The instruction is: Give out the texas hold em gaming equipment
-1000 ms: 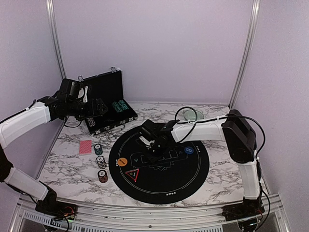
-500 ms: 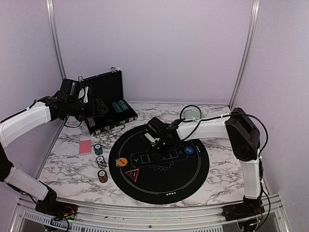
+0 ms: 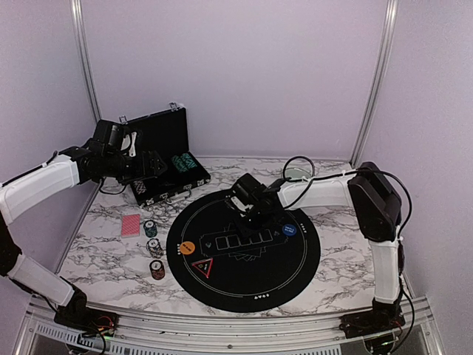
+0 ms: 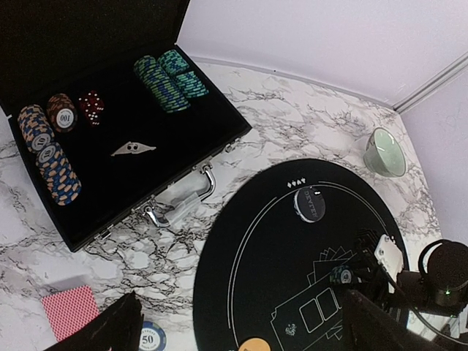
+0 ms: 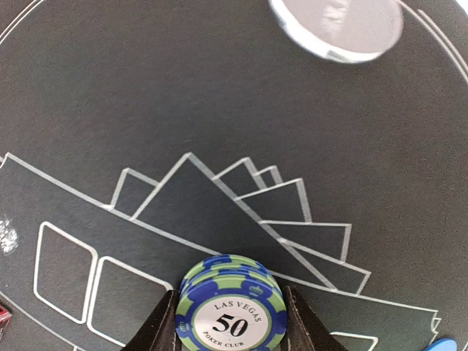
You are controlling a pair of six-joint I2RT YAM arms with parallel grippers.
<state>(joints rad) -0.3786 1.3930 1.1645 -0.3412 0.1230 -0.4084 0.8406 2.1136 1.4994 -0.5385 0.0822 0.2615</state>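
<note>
My right gripper (image 5: 231, 316) is shut on a small stack of green-and-blue poker chips (image 5: 230, 303) marked 50, held low over the black round mat (image 3: 244, 277); the top view shows that gripper (image 3: 250, 214) near the mat's back part. A white button disc (image 5: 336, 25) lies ahead of it on the mat. An orange disc (image 3: 188, 248) and a blue disc (image 3: 289, 230) also lie on the mat. Three chip stacks (image 3: 155, 246) and pinkish-red cards (image 3: 130, 224) rest left of the mat. My left gripper (image 4: 248, 329) is open and empty, hovering high by the case.
An open black hard case (image 4: 110, 139) at the back left holds rows of chips and red dice, its handle (image 4: 179, 208) facing the mat. A pale green bowl (image 3: 295, 175) stands behind the mat. A red triangle marker (image 3: 201, 266) lies on the mat's front left.
My right gripper has carried the chip stack from the mat's middle toward the back right. The left arm has not moved.
</note>
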